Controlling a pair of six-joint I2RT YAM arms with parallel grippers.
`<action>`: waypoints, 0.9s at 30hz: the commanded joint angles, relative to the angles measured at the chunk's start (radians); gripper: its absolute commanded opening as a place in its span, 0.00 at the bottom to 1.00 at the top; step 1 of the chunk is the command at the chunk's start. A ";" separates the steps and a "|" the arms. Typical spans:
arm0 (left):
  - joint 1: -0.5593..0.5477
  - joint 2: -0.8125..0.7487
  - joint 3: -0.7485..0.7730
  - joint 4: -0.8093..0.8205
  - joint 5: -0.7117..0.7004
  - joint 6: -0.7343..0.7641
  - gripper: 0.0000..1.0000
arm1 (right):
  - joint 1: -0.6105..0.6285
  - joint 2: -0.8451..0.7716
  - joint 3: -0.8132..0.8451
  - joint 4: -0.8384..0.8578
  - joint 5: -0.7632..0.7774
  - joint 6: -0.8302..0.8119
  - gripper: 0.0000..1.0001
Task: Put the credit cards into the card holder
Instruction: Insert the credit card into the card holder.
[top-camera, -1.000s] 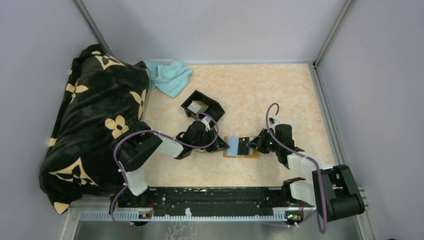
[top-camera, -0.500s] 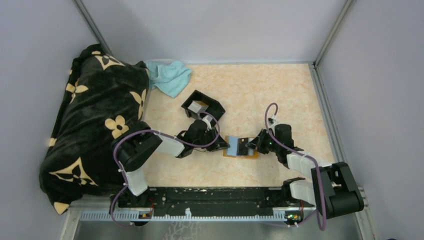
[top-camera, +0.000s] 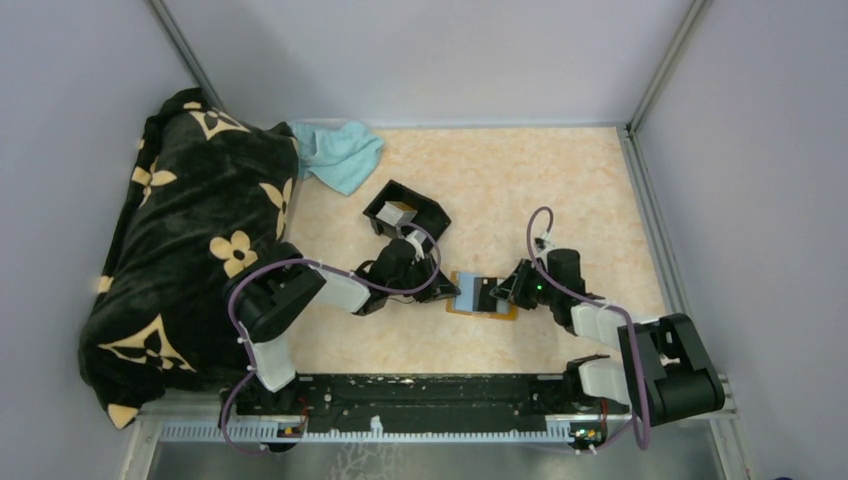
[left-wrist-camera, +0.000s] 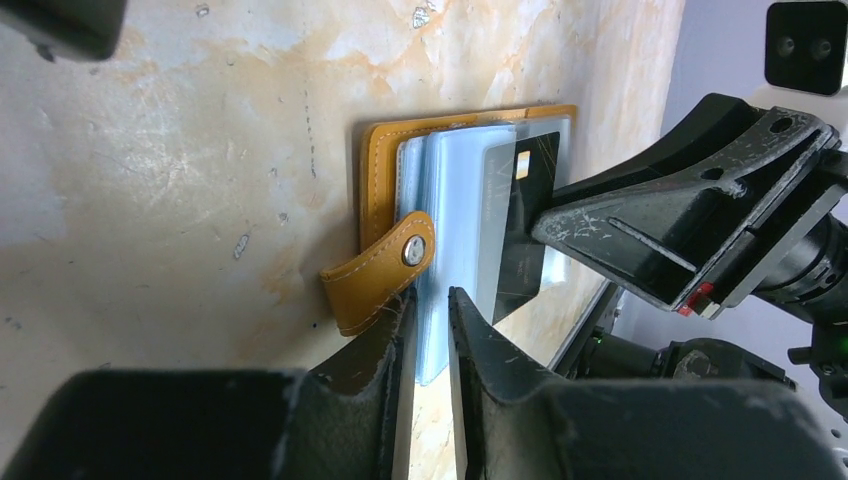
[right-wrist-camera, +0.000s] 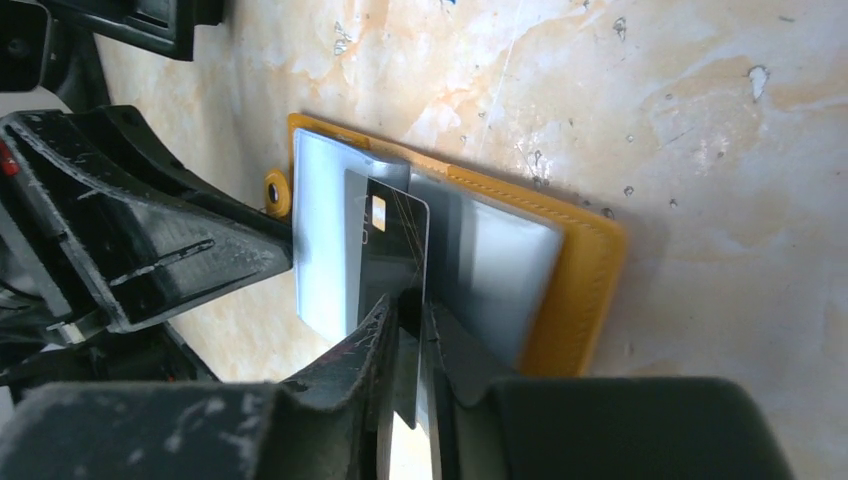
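While the card holder lies open and flat on the desk between the two sets of fingers, the left fingers stand nearly closed. They pinch the near edge of one of its clear sleeves, with the orange closure tab curled right against them. Opposite, the right fingers are all but closed about the near end of a dark credit card with a gold chip. Its far end lies over the pale bluish sleeves, though whether it sits inside a pocket I cannot tell. The two sets of fingertips face each other close across the holder, each crowding the other's side of it. Beyond the left fingers, near them, stands a black open tray holding a pale object too small to identify. Farther out on that side a light blue cloth lies crumpled, touching a black blanket with cream flower shapes, heaped along the desk's left edge. The desk is peach and marbled, flecked with small dark specks under the fingers. Pale grey walls close it in on three sides, with metal posts at the far corners, and a black rail runs behind both arms at the near edge.
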 joint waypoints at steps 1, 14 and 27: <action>-0.013 0.030 0.010 -0.022 -0.002 0.022 0.24 | 0.038 0.003 0.027 -0.034 0.060 -0.022 0.22; -0.043 0.039 0.001 0.016 -0.001 -0.008 0.24 | 0.084 -0.104 0.132 -0.326 0.243 -0.064 0.35; -0.051 0.011 -0.033 0.046 -0.013 -0.031 0.22 | 0.122 -0.199 0.162 -0.443 0.388 -0.046 0.25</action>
